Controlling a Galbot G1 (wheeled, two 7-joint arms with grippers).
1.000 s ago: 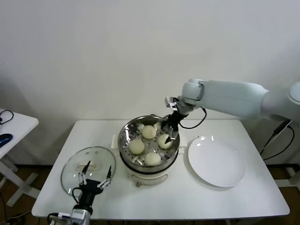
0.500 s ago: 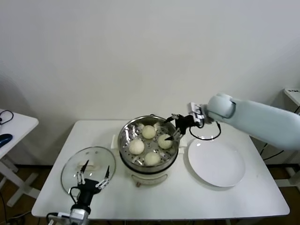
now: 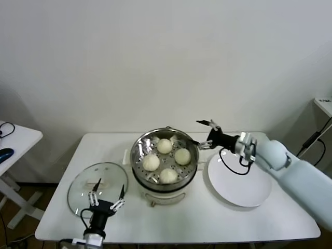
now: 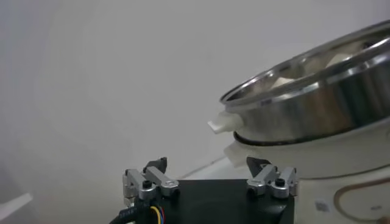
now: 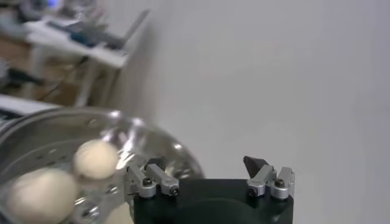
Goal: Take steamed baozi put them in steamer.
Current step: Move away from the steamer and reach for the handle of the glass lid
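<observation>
- Steamed baozi (image 3: pixel 165 161): four cream domes, all on the perforated tray inside the steamer (image 3: pixel 164 179), mid-table; in the right wrist view at least two show just beyond the rim.
- Nearest the body: left pincer (image 3: pixel 105 201), low at the table's near edge, fingers spread, empty, parked over the near rim of the glass lid (image 3: pixel 79 188). Left wrist view looks across at the steamer's steel wall (image 4: pixel 317 112).
- Lid lies flat on the table (image 3: pixel 207 218), just beside the steamer on the robot's left.
- White plate (image 3: pixel 239 179) on the steamer's other side, bare; no bun left on it.
- Farther back: right pincer (image 3: pixel 204 134), spread and holding nothing, in the air beside the steamer's far right rim, above the gap between pot and plate.
- Step, as I judge it: loading looks done; the right arm is clear of the pot. The next move calls only for bringing that arm away to rest.
- Room: open table in front of the plate and pot. Watch the steamer rim close under the right pincer, and the near table edge by the left.
</observation>
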